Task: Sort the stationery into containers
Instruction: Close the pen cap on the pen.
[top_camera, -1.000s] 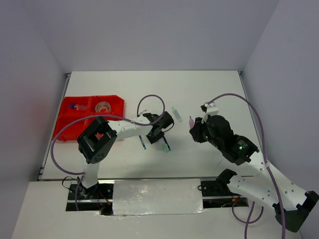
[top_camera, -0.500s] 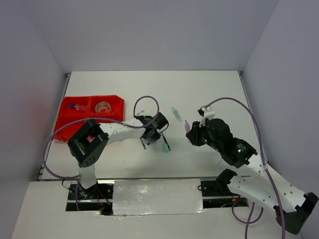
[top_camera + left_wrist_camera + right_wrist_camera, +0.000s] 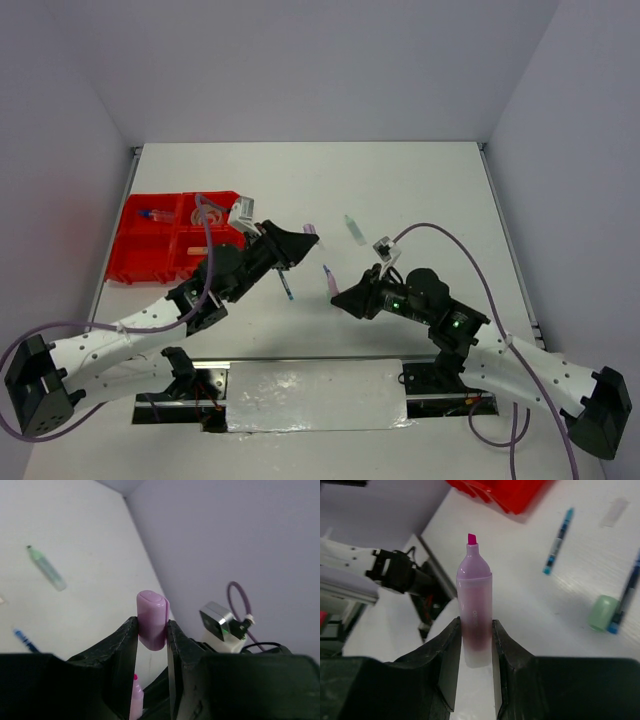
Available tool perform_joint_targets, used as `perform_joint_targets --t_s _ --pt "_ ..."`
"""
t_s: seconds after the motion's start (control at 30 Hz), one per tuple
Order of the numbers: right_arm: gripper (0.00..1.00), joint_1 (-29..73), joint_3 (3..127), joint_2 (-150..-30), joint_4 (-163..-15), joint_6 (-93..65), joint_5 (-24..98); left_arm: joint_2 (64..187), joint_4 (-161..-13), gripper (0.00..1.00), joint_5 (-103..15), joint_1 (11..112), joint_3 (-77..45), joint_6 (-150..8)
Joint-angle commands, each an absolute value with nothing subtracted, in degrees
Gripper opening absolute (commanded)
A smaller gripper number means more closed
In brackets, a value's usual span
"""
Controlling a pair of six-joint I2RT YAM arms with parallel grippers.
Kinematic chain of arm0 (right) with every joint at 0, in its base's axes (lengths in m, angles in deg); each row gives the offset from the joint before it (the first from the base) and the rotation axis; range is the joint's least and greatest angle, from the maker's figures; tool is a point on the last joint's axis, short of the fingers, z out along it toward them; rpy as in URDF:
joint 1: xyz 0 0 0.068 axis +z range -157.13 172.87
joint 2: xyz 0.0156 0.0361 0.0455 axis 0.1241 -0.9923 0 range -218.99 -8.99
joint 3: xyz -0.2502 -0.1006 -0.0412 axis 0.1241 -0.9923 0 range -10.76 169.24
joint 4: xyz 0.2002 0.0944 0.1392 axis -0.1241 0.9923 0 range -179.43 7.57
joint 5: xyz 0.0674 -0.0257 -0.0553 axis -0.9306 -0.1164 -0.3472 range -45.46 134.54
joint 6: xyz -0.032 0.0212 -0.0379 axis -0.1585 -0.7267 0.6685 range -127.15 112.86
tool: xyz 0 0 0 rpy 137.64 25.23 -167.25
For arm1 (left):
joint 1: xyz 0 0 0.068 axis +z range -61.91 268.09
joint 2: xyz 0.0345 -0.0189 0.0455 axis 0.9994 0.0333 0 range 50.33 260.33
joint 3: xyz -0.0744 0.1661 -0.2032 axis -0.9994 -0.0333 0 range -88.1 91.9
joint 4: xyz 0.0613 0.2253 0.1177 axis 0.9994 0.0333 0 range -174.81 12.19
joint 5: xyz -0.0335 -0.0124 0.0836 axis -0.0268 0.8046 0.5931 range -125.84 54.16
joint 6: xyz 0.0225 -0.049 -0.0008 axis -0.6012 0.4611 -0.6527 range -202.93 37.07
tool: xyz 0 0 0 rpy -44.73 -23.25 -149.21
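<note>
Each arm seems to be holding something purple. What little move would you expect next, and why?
Probably bringing the two together. The left tool grips a purple cap, while the right tool grips an uncapped purple highlighter, its pink tip bare. In the overhead view they sit apart, so closing that gap to recap it seems likely.

A lilac cap (image 3: 151, 611) is glowing between the black jaws of the left gripper (image 3: 152, 627), while the equally black right gripper (image 3: 475, 632) is framing a lilac marker (image 3: 475, 592) that is showing a hot-pink tip. Against the white table (image 3: 430, 180), a green marker (image 3: 353, 229) is looking pale and translucent, a pen (image 3: 557, 540) is showing blue with a turquoise end, and a mint cap (image 3: 602, 612) is showing a soft, flat green. The tray (image 3: 140, 257) is blazing bright red. Purple cables (image 3: 432, 225) are trailing over white arms (image 3: 110, 345), the right one flashing small green lights.
</note>
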State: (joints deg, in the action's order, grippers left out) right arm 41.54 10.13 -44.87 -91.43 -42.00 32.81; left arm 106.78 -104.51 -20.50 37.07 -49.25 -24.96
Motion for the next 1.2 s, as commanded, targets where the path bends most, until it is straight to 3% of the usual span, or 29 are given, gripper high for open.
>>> perform_joint_targets --t_s 0.0,0.3,0.6,1.17 --pt "0.0 45.5 13.6 -47.2 -104.6 -48.2 31.7 104.3 -123.6 0.0 -26.9 36.6 -53.0 -33.6" --pt "0.0 53.3 16.7 -47.3 -107.0 -50.9 41.2 102.8 -130.4 0.0 -37.9 36.2 -54.5 -35.0" --pt "0.0 58.1 22.1 -48.1 -99.0 -45.9 52.1 98.9 -123.9 0.0 -31.9 35.4 -55.5 -36.2" --pt "0.0 59.4 26.8 -52.0 -94.5 -41.5 56.2 98.1 -114.9 0.0 -27.2 34.1 -52.2 -36.3"
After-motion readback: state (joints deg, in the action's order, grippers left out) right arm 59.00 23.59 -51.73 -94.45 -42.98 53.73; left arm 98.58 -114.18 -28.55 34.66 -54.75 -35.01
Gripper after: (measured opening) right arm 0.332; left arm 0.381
